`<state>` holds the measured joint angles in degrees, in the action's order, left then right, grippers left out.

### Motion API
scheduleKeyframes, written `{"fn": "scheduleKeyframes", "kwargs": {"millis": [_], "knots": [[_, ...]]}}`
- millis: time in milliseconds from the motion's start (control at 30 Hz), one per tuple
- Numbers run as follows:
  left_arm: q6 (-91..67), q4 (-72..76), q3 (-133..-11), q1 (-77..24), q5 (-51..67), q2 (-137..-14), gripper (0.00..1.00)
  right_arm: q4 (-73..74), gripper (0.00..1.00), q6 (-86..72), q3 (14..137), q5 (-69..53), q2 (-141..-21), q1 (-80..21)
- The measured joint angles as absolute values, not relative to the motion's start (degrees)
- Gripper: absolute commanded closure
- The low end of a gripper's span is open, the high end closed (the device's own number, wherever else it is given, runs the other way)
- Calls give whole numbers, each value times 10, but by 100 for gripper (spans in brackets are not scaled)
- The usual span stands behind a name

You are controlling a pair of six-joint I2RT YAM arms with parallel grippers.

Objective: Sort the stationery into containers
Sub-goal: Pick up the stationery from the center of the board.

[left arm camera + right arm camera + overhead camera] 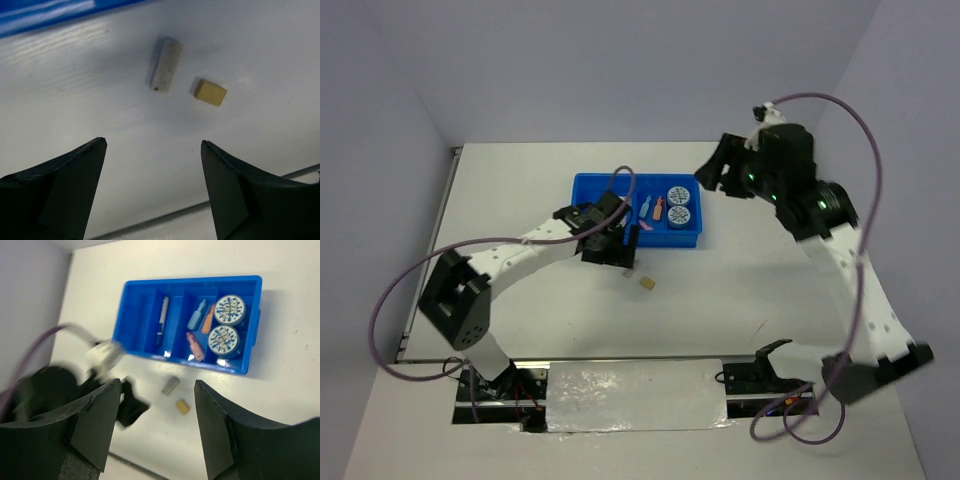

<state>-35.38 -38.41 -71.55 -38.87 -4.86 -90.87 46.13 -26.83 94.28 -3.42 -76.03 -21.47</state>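
Observation:
The blue tray (584, 184) lies at mid-table and holds two tape rolls (680, 205), a pen (161, 319) and blue, orange and pink capsule pieces (196, 335). A grey eraser block (166, 65) and a tan eraser block (210, 92) rest on the table just in front of the tray. My left gripper (152, 142) hovers open and empty, a short way back from both blocks. My right gripper (157, 385) is open and empty, high above the table by the tray's right end (712, 172).
The tray's front wall (50, 15) runs close behind the two blocks. The left arm's cable loops over the tray's left part (625, 175). A metal strip (635, 395) runs between the arm bases at the table's near edge.

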Motion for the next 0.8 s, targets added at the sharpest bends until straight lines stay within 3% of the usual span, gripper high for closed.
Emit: {"fn": "scheduleKeyframes", "kwargs": {"millis": [200,567,633,667,700,800], "knots": [[-270,-298,-741,-402,-44,-1037,16,483,32,-243,820,-87,-585,-222],[-225,-245,-746,-399,-28,-1102,35,556,32,-219,801,-117,-565,-222],[-226,-238,-743,-399,-27,-1103,42,561,32,-215,805,-117,-561,-222],[-227,-234,-741,-399,-27,-1103,50,564,32,-214,807,-117,-559,-222],[-227,-229,-740,-400,-27,-1103,67,566,32,-213,808,-117,-557,-222],[-229,-225,-738,-403,-29,-1101,85,573,32,-211,815,-117,-555,-222]]}}
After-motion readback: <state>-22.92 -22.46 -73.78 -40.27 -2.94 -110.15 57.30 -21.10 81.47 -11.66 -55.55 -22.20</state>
